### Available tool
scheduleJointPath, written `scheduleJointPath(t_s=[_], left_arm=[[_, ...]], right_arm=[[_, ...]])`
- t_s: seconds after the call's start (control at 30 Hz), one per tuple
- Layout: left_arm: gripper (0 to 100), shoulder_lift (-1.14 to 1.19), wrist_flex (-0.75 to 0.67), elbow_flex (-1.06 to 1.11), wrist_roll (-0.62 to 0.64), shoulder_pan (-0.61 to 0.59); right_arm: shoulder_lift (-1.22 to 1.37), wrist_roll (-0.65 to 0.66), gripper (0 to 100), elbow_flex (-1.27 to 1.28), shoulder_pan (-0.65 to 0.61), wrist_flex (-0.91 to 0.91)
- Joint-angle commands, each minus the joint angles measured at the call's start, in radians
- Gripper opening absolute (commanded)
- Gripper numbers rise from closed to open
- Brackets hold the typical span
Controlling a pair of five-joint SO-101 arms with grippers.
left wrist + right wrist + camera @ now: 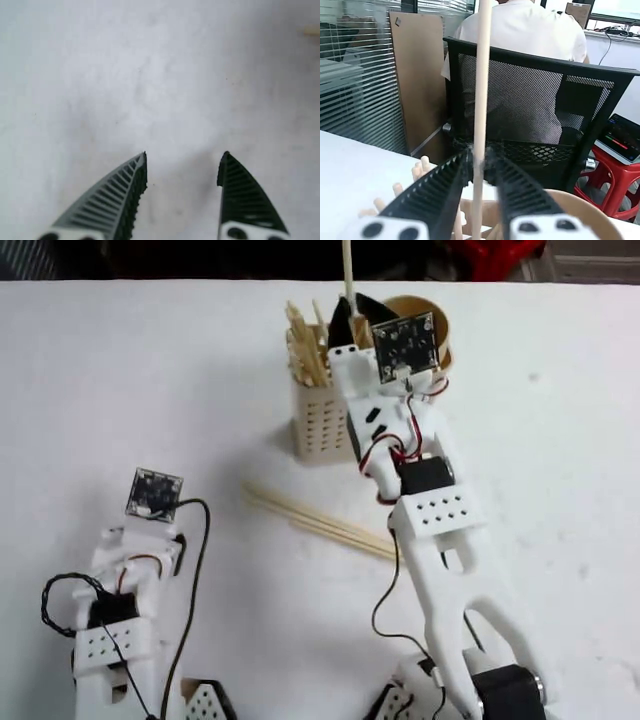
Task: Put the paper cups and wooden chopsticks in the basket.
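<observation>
My right gripper (352, 318) is at the table's far side, between the white perforated basket (320, 425) and a brown paper cup (432, 330). It is shut on a wooden chopstick (348, 270) held upright; in the right wrist view the chopstick (481, 100) stands pinched in my right gripper (479, 170), with the cup's rim (590, 210) beside it. Several chopsticks (305, 345) stand in the basket. A few more chopsticks (320, 520) lie flat on the table in front of it. My left gripper (182, 172) hangs open over bare white table near the front left.
The table is white, with free room to the left and far right. The left arm (130, 580) sits folded at the front left. Behind the far edge stand a black mesh office chair (530, 100) and a red stool (615, 185).
</observation>
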Motion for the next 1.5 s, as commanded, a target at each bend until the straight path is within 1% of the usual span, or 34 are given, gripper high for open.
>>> scheduleJointPath(t_s=[0.0, 0.1, 0.2, 0.27, 0.37, 0.4, 0.43, 0.47, 0.57, 0.6, 0.7, 0.77, 0.83, 0.87, 0.93, 1.0, 1.2, 1.33, 1.47], left_arm=[[23, -0.012, -0.021, -0.005, 0.005, -0.005], [23, -0.012, -0.021, -0.005, 0.005, -0.005], [23, -0.012, -0.021, -0.005, 0.005, -0.005], [23, -0.012, -0.021, -0.005, 0.005, -0.005], [23, -0.012, -0.021, -0.005, 0.005, -0.005], [23, -0.012, -0.021, -0.005, 0.005, -0.005], [23, -0.012, -0.021, -0.005, 0.005, -0.005], [23, -0.012, -0.021, -0.005, 0.005, -0.005], [23, -0.012, -0.021, -0.005, 0.005, -0.005], [23, -0.012, -0.021, -0.005, 0.005, -0.005], [23, -0.012, -0.021, -0.005, 0.005, -0.005], [23, -0.012, -0.021, -0.005, 0.005, -0.005], [23, -0.012, -0.021, -0.005, 0.005, -0.005], [23, -0.012, -0.021, -0.005, 0.005, -0.005], [23, -0.012, -0.021, -0.005, 0.005, -0.005], [23, -0.012, -0.021, -0.005, 0.005, -0.005], [23, -0.012, -0.021, -0.005, 0.005, -0.007], [23, -0.012, -0.021, -0.005, 0.005, -0.007], [23, -0.012, -0.021, -0.005, 0.005, -0.007]], right_arm=[[-0.015, -0.008, 17.0, -0.008, 0.007, 0.033], [-0.015, -0.008, 15.9, -0.006, 0.007, 0.084], [-0.035, -0.008, 13.6, -0.006, 0.007, 0.202], [-0.081, -0.008, 12.3, -0.005, 0.007, 0.329], [-0.200, -0.005, 12.1, -0.008, 0.010, 0.579], [-0.249, 0.015, 12.0, -0.009, 0.010, 0.665], [-0.298, 0.068, 12.0, -0.012, 0.002, 0.753], [-0.348, 0.133, 12.0, -0.012, -0.004, 0.831], [-0.470, 0.333, 12.0, -0.008, -0.090, 1.030], [-0.499, 0.371, 12.0, -0.008, -0.116, 1.096], [-0.516, 0.396, 12.1, -0.003, -0.173, 1.211], [-0.487, 0.396, 14.8, 0.037, -0.182, 1.202], [-0.433, 0.399, 20.6, 0.097, -0.191, 1.156], [-0.397, 0.414, 23.5, 0.127, -0.203, 1.127], [-0.306, 0.497, 26.7, 0.187, -0.239, 1.082], [-0.203, 0.557, 26.9, 0.230, -0.275, 1.018], [0.101, 0.574, 26.8, 0.239, -0.259, 0.773], [0.249, 0.592, 26.8, 0.201, -0.236, 0.704], [0.348, 0.592, 22.8, 0.135, -0.200, 0.697]])
